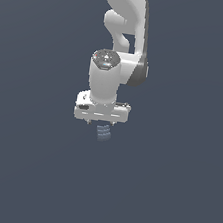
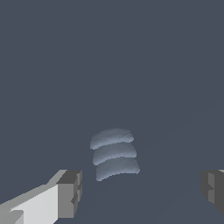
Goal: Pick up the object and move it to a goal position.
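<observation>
The object [image 1: 103, 132] is a small pale blue-grey ridged piece, seen just below the white hand in the exterior view. The wrist view shows the object [image 2: 114, 153] as three stacked ridged bands lying ahead of the fingers, nearer the one finger [image 2: 70, 193] than the other finger [image 2: 214, 189]. My gripper [image 2: 142, 192] is open, its fingers wide apart with nothing between them and no contact with the object. In the exterior view the gripper [image 1: 100, 123] points downward and its fingertips are mostly hidden under the hand.
A plain dark grey-blue ground [image 1: 172, 193] fills both views. The white arm [image 1: 125, 14] rises toward the top of the exterior view.
</observation>
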